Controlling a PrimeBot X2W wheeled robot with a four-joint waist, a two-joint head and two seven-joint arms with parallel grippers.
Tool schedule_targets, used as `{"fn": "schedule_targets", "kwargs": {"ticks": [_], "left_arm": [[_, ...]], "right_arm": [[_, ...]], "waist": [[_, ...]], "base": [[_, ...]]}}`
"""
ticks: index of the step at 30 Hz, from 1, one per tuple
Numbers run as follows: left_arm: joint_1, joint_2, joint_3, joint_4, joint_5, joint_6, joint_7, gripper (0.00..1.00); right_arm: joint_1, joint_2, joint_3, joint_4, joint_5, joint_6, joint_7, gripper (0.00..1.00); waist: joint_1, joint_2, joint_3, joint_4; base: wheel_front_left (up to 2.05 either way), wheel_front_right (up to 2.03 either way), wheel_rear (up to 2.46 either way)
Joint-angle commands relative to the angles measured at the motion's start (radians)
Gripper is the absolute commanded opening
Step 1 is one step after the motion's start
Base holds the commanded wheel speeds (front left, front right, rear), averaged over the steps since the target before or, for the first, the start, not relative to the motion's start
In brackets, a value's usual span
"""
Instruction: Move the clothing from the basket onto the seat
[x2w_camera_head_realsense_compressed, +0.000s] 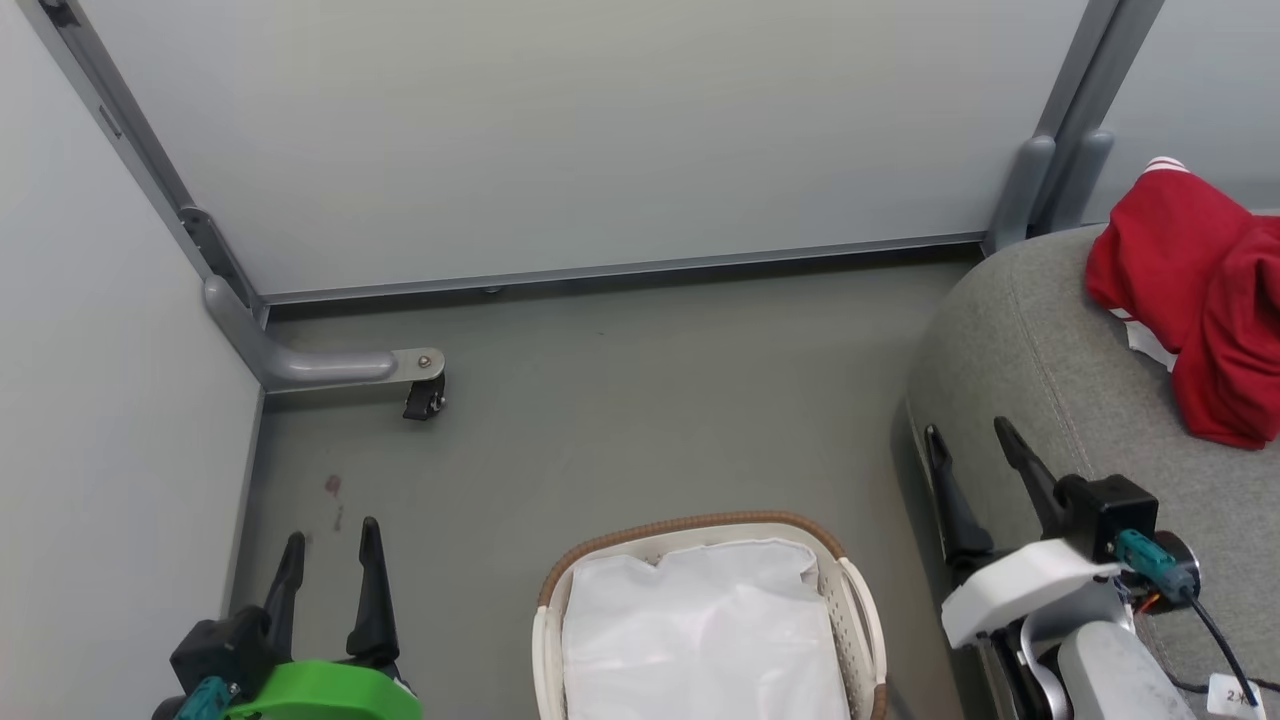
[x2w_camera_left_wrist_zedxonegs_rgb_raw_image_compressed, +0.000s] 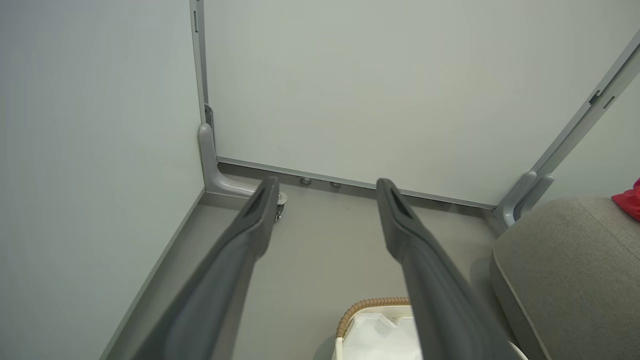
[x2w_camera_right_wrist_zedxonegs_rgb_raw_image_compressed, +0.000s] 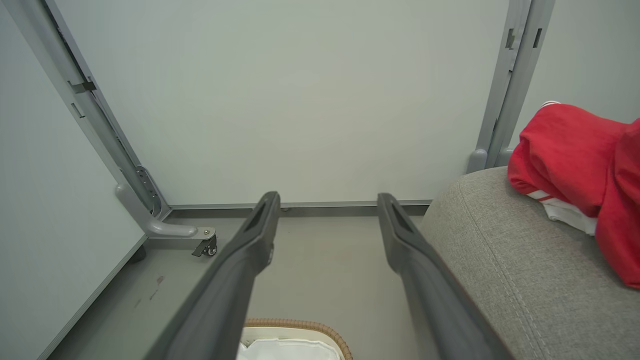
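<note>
One red heap of clothing (x2w_camera_head_realsense_compressed: 1195, 300) lies on the one seat (x2w_camera_head_realsense_compressed: 1050, 380), ahead and right of the right gripper (x2w_camera_head_realsense_compressed: 968, 430), the nearer arm. The heap's length runs away from it. One basket (x2w_camera_head_realsense_compressed: 690, 523) sits between the grippers, holding a white liner (x2w_camera_head_realsense_compressed: 700, 630). The left gripper (x2w_camera_head_realsense_compressed: 333, 532) and the right both stand apart, empty.

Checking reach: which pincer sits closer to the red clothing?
The right pincer, white-housed, beside the seat holding the clothing; the green-housed left pincer stands past the basket.
</note>
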Motion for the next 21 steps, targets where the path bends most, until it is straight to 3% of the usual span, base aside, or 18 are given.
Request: {"fn": "schedule_targets", "kwargs": {"ticks": [1,21], "left_arm": [[0.020,-0.002,0.004,-0.004,0.006,-0.007,-0.001,1.00],[0.034,-0.010,-0.013,0.011,-0.003,-0.015,-0.001,1.00]], "right_arm": [[0.029,-0.004,0.003,-0.006,0.014,-0.001,0.000,1.00],[0.089,-0.004,0.022,-0.011,-0.001,-0.001,0.000,1.00]], "waist": [[0.0001,0.0000,-0.012,0.006],[0.0001,0.0000,-0.030,0.000]], "base": [[0.00,0.00,0.00],[0.00,0.00,0.00]]}}
